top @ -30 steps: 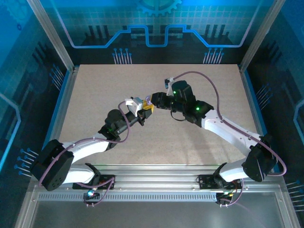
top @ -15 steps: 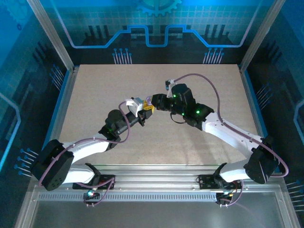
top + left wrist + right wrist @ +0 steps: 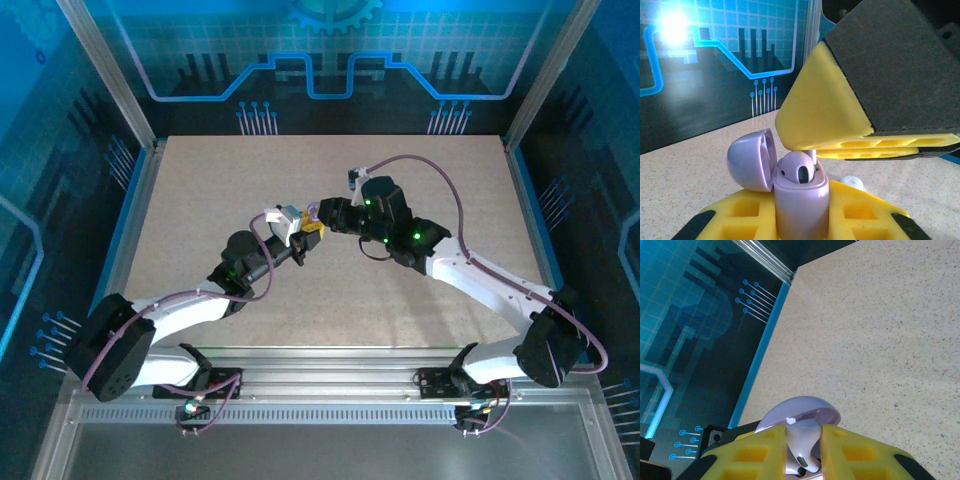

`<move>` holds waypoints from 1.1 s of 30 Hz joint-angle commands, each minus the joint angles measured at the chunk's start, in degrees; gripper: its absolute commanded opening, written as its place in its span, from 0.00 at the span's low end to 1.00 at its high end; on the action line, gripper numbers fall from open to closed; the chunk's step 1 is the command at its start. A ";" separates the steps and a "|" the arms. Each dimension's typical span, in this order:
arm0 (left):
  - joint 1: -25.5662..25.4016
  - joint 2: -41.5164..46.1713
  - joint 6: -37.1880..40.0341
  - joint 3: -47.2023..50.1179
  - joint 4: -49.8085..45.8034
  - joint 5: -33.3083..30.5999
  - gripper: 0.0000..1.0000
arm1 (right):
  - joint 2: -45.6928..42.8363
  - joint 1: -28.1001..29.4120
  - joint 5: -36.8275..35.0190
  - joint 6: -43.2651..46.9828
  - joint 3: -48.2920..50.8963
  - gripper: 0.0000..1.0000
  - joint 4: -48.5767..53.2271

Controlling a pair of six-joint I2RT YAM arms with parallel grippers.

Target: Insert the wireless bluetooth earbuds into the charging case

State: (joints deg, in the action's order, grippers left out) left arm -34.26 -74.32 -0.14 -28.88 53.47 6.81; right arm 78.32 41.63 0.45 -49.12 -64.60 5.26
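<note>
Where charging case (image 3: 800, 200) hovers, speckled tabletop (image 3: 200, 190), blue walls (image 3: 330, 60)

free: outer table (image 3: 200, 190) | blocked: right end effector (image 3: 319, 212) directly over charging case (image 3: 800, 205)

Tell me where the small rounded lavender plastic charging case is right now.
The case is mid-table in the top view, lid open, clamped in the left gripper, the right gripper holding a lavender earbud at its mouth.

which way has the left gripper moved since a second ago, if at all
No. The left gripper, shut on the charging case, sits at the same spot near the middle of the table.
</note>
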 commanded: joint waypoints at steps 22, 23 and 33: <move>-0.14 1.55 -1.12 -1.35 3.93 0.38 0.16 | -6.38 0.93 -2.29 2.14 0.72 0.31 4.96; -0.17 1.68 -0.96 -1.35 3.76 0.61 0.16 | -7.04 0.91 -2.63 2.76 0.81 0.31 5.35; -0.21 4.73 0.23 -2.47 -1.05 5.91 0.16 | -15.74 -0.97 -1.68 12.91 3.35 0.35 7.32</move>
State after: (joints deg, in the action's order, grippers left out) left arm -34.26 -71.88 -0.08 -29.04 53.17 9.89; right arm 65.43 41.41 -1.28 -41.45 -62.65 11.18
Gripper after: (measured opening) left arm 0.221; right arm 0.351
